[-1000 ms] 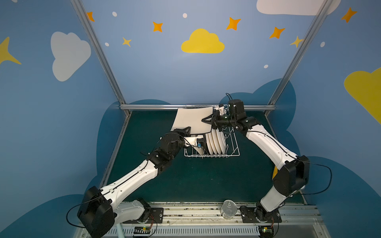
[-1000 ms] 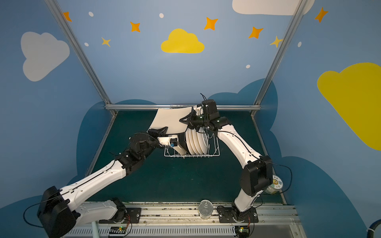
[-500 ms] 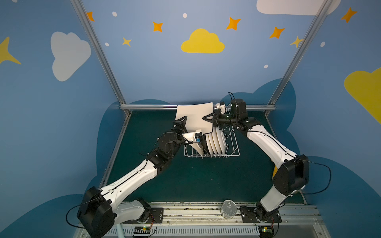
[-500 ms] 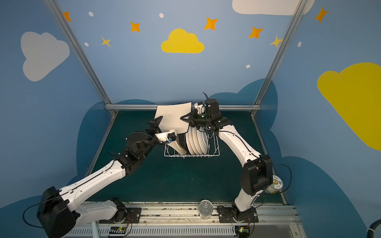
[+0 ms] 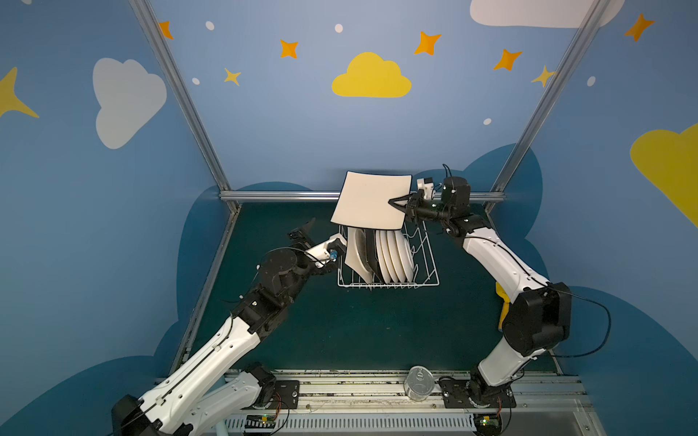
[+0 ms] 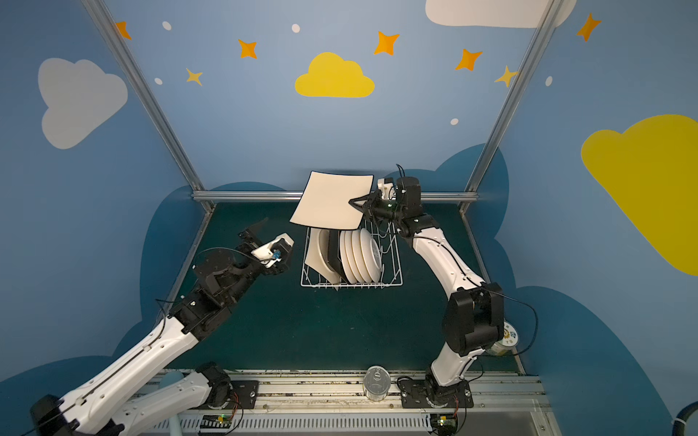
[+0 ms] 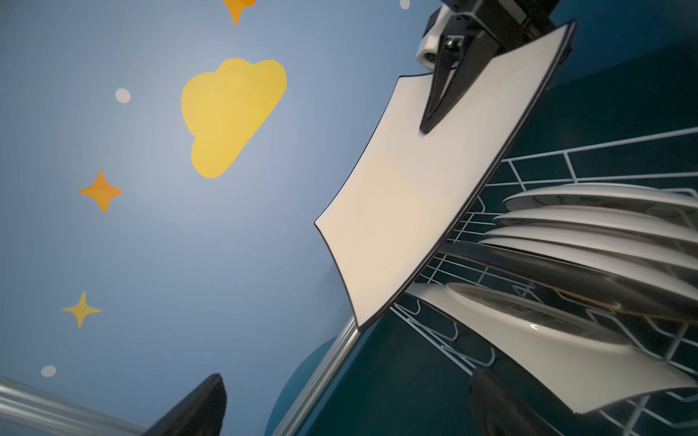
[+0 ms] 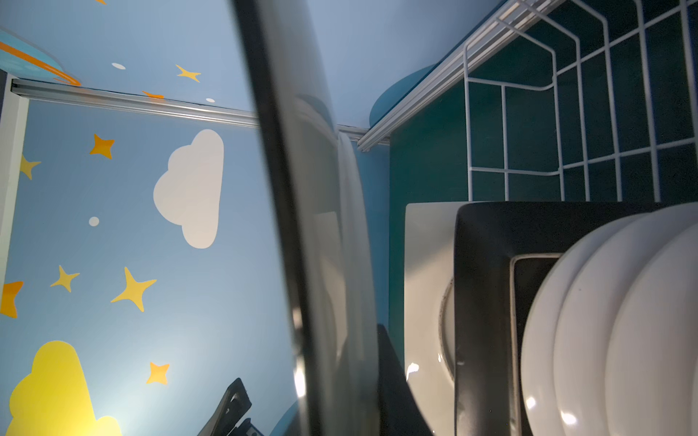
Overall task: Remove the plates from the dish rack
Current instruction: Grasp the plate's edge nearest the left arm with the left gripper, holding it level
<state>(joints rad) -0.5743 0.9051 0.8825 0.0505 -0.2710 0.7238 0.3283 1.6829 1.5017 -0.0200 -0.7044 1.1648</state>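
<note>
In both top views, shows the right pincer (image 5: 394,202) clamped on the right edge of a cream square plate (image 5: 368,200), held clear above the far end of the dish rack (image 5: 430,264). Left of the rack, shows the left pincer (image 6: 254,231) spread wide, holding nothing. Reveals only from the right wrist the recessed face of a black square plate (image 8: 487,264), standing in the rack between another cream plate (image 8: 426,283) and round white plates (image 8: 604,321).

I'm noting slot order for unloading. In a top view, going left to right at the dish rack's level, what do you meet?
Left end effector → cream square plate → black square plate → round white plates → dish rack bare prongs. The lifted cream plate in the right end effector overlaps above, so it's left out.
</note>
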